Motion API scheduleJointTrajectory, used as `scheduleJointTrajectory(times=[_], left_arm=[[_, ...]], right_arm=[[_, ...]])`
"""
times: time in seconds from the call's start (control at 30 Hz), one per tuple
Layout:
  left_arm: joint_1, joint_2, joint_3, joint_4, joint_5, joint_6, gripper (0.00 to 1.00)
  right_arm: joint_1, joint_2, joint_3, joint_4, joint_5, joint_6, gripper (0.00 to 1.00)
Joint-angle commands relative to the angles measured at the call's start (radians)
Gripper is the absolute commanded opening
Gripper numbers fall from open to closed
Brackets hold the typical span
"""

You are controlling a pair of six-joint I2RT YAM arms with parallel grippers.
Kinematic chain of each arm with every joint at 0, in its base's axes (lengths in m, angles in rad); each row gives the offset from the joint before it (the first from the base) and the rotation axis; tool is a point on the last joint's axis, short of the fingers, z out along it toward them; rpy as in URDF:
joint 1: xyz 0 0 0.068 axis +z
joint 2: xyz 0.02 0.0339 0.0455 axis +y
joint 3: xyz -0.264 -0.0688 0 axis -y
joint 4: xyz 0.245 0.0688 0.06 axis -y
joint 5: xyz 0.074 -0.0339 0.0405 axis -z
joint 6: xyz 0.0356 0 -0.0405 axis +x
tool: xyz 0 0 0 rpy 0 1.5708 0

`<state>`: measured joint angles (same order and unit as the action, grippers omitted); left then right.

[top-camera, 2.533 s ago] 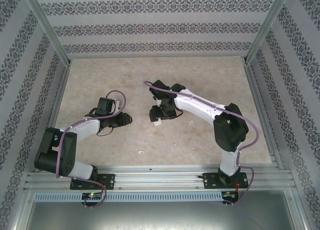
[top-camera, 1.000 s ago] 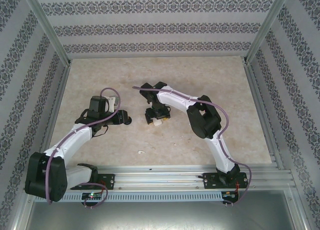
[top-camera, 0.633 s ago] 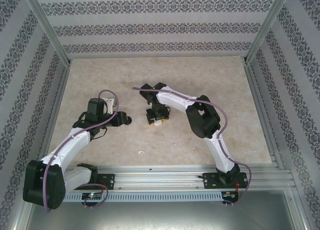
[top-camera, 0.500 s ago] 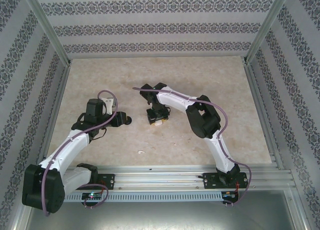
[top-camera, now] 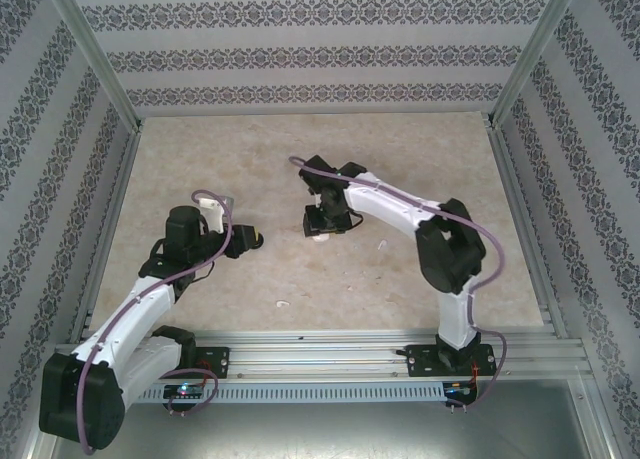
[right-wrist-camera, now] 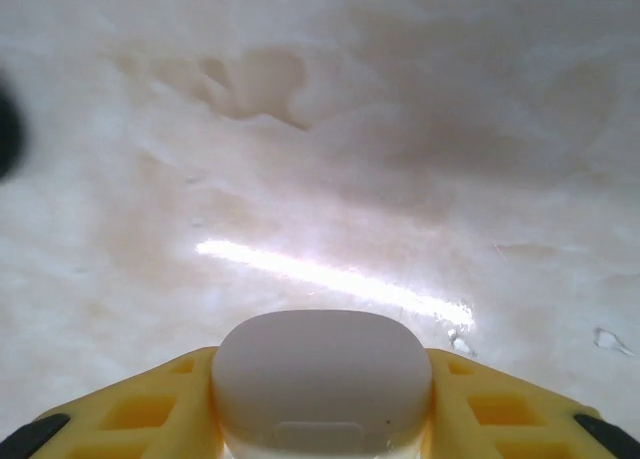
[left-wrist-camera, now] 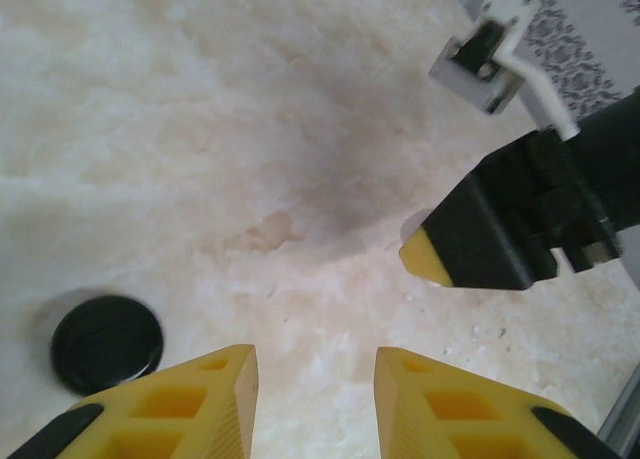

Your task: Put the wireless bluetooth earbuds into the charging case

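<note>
Clamps right gripper (right-wrist-camera: pixel 320 409) on white charging case (right-wrist-camera: pixel 320 364). Holds left gripper (left-wrist-camera: pixel 315 379) spread apart over table (top-camera: pixel 420 149), black disc (left-wrist-camera: pixel 107 342) near its left finger.

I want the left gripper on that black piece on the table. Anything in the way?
Nothing visible. The black piece lies on bare table right beside the open left gripper. The right gripper, holding the white case, sits farther off, clear of it.
</note>
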<state>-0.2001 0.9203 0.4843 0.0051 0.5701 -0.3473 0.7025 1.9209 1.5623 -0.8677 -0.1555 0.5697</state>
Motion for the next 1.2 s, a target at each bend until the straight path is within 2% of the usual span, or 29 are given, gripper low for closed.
scheduleJointTrajectory(times=[0.0, 0.27, 0.4, 0.63, 0.93, 1.17], left_arm=[[-0.056, -0.035, -0.004, 0.144, -0.017, -0.022, 0.35], [-0.28, -0.065, 0.026, 0.238, -0.189, 0.025, 0.36], [-0.364, -0.044, 0.019, 0.367, -0.236, 0.049, 0.37], [-0.43, 0.037, 0.028, 0.576, -0.185, 0.085, 0.43], [-0.47, 0.167, 0.083, 0.763, -0.164, 0.035, 0.41], [-0.473, 0.215, 0.111, 0.821, -0.165, 0.016, 0.38]], right_arm=[[-0.007, -0.125, -0.045, 0.078, -0.024, 0.061, 0.39], [-0.006, -0.358, -0.109, 0.159, -0.021, 0.133, 0.38], [0.006, -0.45, -0.113, 0.188, -0.001, 0.154, 0.37], [0.033, -0.552, -0.137, 0.257, -0.013, 0.212, 0.37], [0.069, -0.602, -0.176, 0.303, -0.007, 0.26, 0.38], [0.078, -0.599, -0.176, 0.312, -0.022, 0.273, 0.38]])
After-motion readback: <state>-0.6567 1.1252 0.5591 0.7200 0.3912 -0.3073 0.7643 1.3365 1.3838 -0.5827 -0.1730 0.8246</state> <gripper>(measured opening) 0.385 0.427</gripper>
